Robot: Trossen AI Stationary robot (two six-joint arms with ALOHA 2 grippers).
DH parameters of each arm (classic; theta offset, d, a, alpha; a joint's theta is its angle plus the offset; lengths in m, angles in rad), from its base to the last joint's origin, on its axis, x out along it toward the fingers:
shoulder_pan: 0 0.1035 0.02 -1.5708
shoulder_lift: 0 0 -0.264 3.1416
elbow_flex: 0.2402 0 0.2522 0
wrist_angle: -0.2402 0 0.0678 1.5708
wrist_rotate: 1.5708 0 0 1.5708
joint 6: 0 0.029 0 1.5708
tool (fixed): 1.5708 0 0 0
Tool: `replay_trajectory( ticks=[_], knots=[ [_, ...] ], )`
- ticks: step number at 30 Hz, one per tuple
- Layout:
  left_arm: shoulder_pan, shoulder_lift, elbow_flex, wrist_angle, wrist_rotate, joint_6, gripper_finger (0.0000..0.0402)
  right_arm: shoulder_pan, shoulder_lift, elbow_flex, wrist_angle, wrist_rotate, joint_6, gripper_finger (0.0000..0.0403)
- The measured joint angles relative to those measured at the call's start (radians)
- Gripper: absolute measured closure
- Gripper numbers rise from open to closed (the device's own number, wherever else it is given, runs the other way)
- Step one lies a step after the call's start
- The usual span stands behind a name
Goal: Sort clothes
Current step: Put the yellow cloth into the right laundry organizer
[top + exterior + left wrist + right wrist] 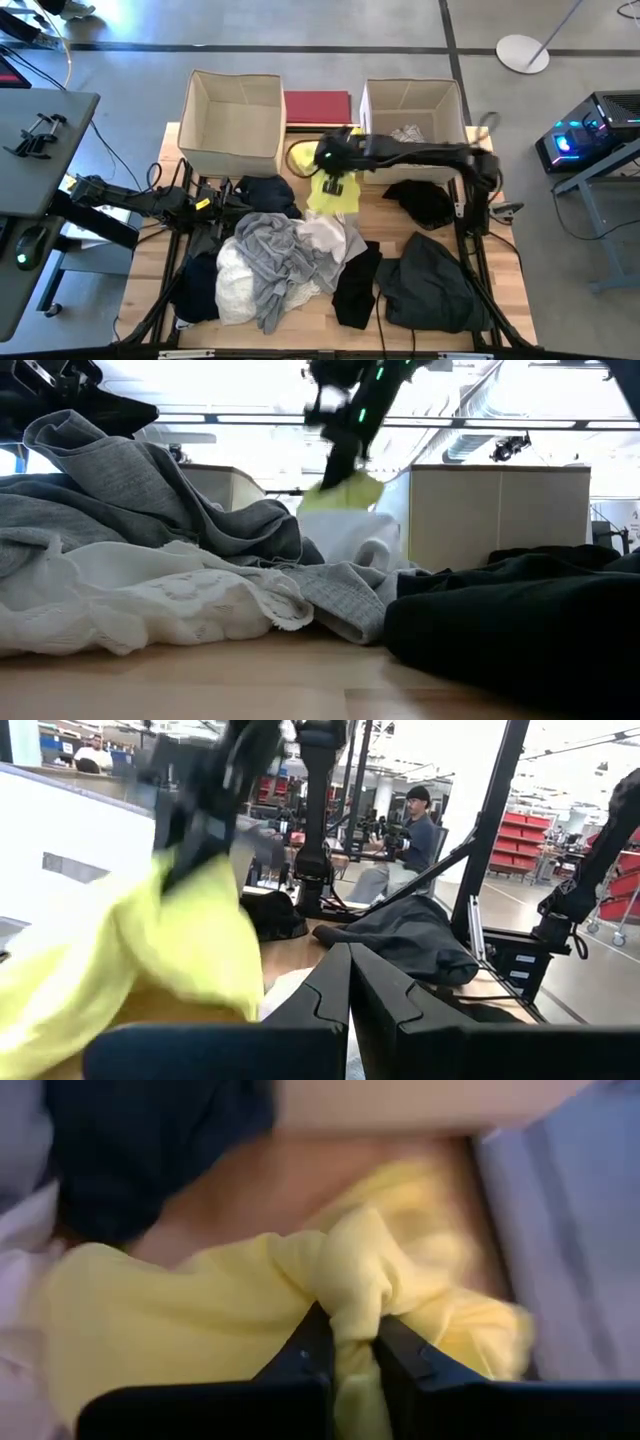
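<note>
- Right gripper (336,178) is up over the surface (505,290), centre of the high view, between the two boxes. Fingers (310,1345) pinched tight on a bunch of the yellow garment (334,194), which hangs clear of the pile.
- Left gripper (222,203) is raised at mid-left, by the pile edge. Fingers pressed together, nothing between them.
- Right box (412,118), top right-centre: one pale/patterned piece (407,133) inside, so sorting has begun, I judge.
- Left box (236,118), top left-centre: looks empty.
- Left to do, most of it: grey garment (272,258) and white ones (236,283) heaped lower-centre; navy piece (268,192) above the heap; black piece (357,282) at bottom centre; black one (422,201) right of centre; big dark one (430,283) lower right; dark piece (198,285) lower left.
- Est. early stage: one item binned, one in the air, approx. eight lying on the surface.
- Which box the yellow is meant for: can't tell.
</note>
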Motion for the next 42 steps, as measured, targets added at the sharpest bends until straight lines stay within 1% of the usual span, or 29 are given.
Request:
replay_trajectory(
  ticks=[3,6,9,11,14,16,17,19,21,24,26,28,30,32,34,37,42],
  knots=[
    [0.000,0.000,0.000,0.000,0.000,0.000,0.0401,0.032,-0.130,-0.002,0.026,0.125,-0.026,0.0391],
    [0.000,0.000,0.000,0.000,0.000,0.003,0.0401,0.063,-0.279,0.001,0.088,0.291,-0.080,0.0388],
    [0.000,0.000,0.000,0.001,0.000,0.007,0.0401,0.091,-0.401,0.002,0.183,0.491,-0.193,0.0392],
    [0.000,0.000,0.000,0.000,0.000,0.008,0.0401,0.110,-0.472,0.002,0.281,0.599,-0.292,0.0393],
    [0.000,0.000,0.000,0.001,0.000,0.008,0.0401,0.121,-0.573,0.003,0.411,0.703,-0.419,0.0392],
    [0.000,0.000,0.000,0.001,0.000,0.008,0.0401,0.113,-0.626,0.004,0.445,0.754,-0.467,0.0391],
    [0.000,0.000,0.000,0.001,0.000,0.008,0.0401,0.103,-0.648,0.004,0.439,0.762,-0.469,0.0391],
    [0.000,0.000,0.000,0.001,0.000,0.008,0.0401,0.072,-0.687,0.003,0.400,0.740,-0.445,0.0391],
    [0.000,0.000,0.000,0.001,0.000,0.008,0.0401,0.031,-0.716,0.003,0.336,0.706,-0.386,0.0391],
    [0.000,0.000,0.000,0.001,0.000,0.008,0.0401,-0.059,-0.743,0.003,0.176,0.646,-0.236,0.0390],
    [0.000,0.000,0.000,0.001,0.000,0.008,0.0401,-0.142,-0.744,0.003,0.038,0.539,-0.102,0.0390],
    [0.000,0.000,0.000,0.002,0.000,0.008,0.0402,-0.239,-0.725,0.003,-0.093,0.383,0.021,0.0390],
    [0.000,0.000,0.000,0.002,0.000,0.008,0.0401,-0.330,-0.687,0.003,-0.213,0.247,0.098,0.0390],
    [0.000,0.000,0.000,0.002,0.000,0.008,0.0401,-0.409,-0.630,0.002,-0.315,0.171,0.135,0.0390],
    [0.000,0.000,0.000,0.002,0.000,0.008,0.0401,-0.474,-0.563,0.002,-0.390,0.138,0.146,0.0390],
    [0.000,0.000,0.000,0.002,0.000,0.007,0.0401,-0.548,-0.453,0.002,-0.457,0.106,0.137,0.0390],
    [0.000,0.000,0.000,0.002,0.000,0.000,0.0401,-0.613,-0.267,0.002,-0.519,0.016,0.094,0.0390]
  ],
)
